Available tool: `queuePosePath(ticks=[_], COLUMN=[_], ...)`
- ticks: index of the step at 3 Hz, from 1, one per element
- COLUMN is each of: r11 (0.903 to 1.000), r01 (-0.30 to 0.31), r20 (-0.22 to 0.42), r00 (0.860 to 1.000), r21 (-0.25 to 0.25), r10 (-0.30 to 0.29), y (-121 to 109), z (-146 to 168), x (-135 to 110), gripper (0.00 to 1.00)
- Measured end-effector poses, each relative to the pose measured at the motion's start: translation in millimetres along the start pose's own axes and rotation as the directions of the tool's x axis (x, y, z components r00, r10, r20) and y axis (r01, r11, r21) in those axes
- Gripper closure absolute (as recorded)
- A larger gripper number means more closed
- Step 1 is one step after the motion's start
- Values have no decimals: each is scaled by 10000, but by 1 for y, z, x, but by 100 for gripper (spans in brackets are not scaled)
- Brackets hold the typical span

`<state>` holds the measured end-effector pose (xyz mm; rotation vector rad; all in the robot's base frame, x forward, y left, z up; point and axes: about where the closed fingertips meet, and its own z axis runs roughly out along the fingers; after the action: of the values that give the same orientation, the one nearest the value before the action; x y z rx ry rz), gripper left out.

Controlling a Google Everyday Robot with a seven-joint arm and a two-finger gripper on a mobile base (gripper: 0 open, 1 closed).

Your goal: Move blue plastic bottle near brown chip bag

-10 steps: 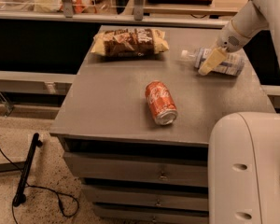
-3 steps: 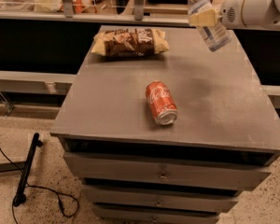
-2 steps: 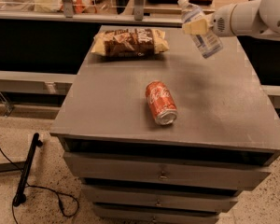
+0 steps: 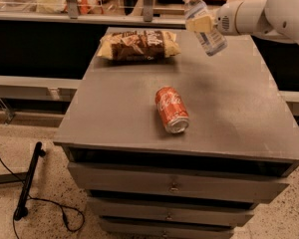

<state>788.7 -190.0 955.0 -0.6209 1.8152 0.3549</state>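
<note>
Blue plastic bottle: held clear of the table, tilted with its cap toward the far left. It hangs over the far right part, a little right of the brown chip bag.
Gripper: clamped across the bottle's middle, reaching in from the right.
Risks: the tilted bottle may slip if the hold is light. Let go at this height, it would probably bounce or roll, perhaps off the far edge. Set down too far left, it could shove the bag.
Soda can: lying near centre, well apart from both.
Obscured: label beneath the pads; arm cut off at right.
</note>
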Motion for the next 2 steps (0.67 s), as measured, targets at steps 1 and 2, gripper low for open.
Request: queuePosePath(ticks=[1,2], r11=[9999,9991], r01=[13,11], r20=[21,-68], r00=[10000,10000], r21=[-158,-428], r10=[-13,-14], y=[-2,2], z=[19,42], x=[0,5], gripper=[100,100])
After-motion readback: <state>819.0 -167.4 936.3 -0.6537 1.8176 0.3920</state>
